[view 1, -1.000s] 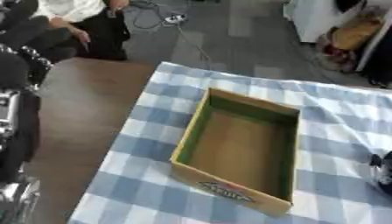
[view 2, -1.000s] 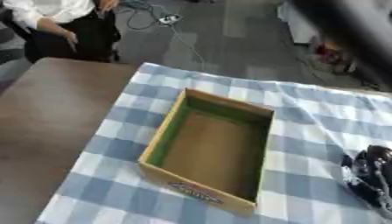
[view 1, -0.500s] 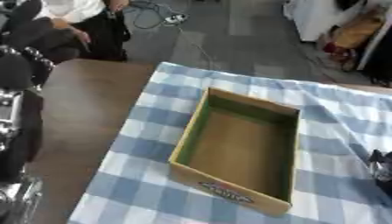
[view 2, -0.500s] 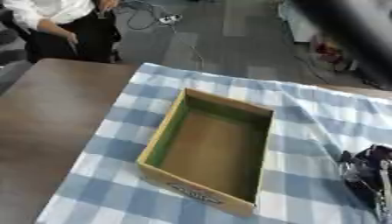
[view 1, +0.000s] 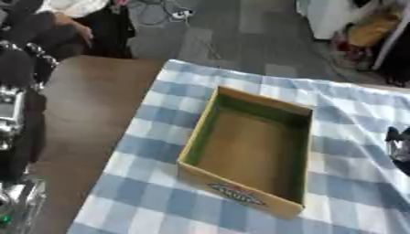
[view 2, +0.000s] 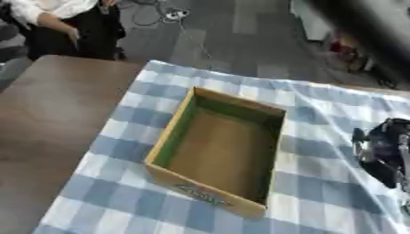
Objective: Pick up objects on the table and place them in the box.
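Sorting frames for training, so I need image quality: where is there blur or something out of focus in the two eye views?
Left eye view: the black left arm is a soft blur, the open cardboard box fairly clear. Right eye view: the dark right hand is smeared, and a dark blurred streak crosses the upper right corner.

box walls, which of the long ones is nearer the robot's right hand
The long wall of the box on the view's right, green inside, is nearer the right hand. The opposite long wall faces the bare brown table.
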Tool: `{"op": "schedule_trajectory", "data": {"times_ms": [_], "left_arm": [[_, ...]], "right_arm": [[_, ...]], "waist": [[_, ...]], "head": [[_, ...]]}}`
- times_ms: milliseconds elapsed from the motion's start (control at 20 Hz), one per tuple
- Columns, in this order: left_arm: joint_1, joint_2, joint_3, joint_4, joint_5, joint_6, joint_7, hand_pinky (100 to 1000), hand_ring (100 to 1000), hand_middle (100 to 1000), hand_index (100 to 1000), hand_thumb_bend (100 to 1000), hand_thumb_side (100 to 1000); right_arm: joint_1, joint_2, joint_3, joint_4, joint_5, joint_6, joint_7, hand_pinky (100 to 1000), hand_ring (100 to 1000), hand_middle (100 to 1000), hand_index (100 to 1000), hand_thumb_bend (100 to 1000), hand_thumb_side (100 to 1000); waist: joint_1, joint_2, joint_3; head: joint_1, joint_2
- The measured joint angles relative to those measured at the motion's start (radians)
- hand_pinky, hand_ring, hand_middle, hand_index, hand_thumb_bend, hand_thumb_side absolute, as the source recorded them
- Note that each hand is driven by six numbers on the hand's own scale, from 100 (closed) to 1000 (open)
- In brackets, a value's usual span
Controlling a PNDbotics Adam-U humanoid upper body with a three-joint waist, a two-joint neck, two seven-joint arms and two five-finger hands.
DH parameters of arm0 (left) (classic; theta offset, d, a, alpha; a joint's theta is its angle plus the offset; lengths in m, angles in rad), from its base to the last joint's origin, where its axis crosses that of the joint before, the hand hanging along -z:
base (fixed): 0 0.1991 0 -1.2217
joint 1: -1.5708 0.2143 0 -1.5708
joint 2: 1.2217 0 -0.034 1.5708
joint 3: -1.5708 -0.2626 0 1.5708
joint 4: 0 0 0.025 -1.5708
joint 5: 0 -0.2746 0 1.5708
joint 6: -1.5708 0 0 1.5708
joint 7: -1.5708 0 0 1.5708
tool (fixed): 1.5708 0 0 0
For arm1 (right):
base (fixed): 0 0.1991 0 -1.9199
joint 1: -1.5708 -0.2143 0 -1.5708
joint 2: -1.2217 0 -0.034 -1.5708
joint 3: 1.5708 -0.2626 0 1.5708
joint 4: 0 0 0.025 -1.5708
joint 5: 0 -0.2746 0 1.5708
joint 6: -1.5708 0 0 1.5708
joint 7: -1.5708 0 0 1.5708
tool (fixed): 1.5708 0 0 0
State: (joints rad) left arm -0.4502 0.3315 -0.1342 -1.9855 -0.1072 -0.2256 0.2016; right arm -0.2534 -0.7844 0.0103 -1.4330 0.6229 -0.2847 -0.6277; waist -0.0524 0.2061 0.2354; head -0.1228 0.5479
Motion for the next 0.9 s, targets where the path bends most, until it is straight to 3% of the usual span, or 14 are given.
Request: {"op": "schedule_trajectory", "data": {"times_ms": [550,750,800,850,900], "left_arm": [[0.008,0.007,0.0,0.0,-0.002,0.003,-0.003,792,834,1000,888,223,941],[0.008,0.007,-0.001,0.0,-0.002,0.004,-0.004,792,834,1000,888,224,941],[0.008,0.007,-0.001,0.0,-0.002,0.004,-0.004,792,834,1000,888,222,943],[0.008,0.007,-0.002,0.0,-0.002,0.004,-0.005,792,834,1000,888,224,941],[0.008,0.007,-0.004,0.0,-0.002,0.004,-0.005,791,834,1000,888,224,941]], "right_arm": [[-0.048,-0.064,0.046,-0.148,-0.022,0.003,0.082,100,100,100,108,187,418],[-0.084,-0.071,0.078,-0.177,-0.037,-0.003,0.12,100,100,100,107,186,419],[-0.094,-0.071,0.087,-0.182,-0.04,-0.005,0.131,100,100,100,107,302,431],[-0.103,-0.071,0.096,-0.187,-0.041,-0.008,0.142,100,100,100,107,211,420],[-0.114,-0.071,0.105,-0.189,-0.043,-0.012,0.153,100,100,100,107,184,420]], "waist": [[-0.005,-0.008,-0.001],[-0.007,-0.012,0.003],[-0.008,-0.012,0.006],[-0.009,-0.012,0.007],[-0.011,-0.012,0.007]], "head": [[-0.004,0.019],[-0.037,0.034],[-0.05,0.037],[-0.062,0.04],[-0.074,0.043]]}}
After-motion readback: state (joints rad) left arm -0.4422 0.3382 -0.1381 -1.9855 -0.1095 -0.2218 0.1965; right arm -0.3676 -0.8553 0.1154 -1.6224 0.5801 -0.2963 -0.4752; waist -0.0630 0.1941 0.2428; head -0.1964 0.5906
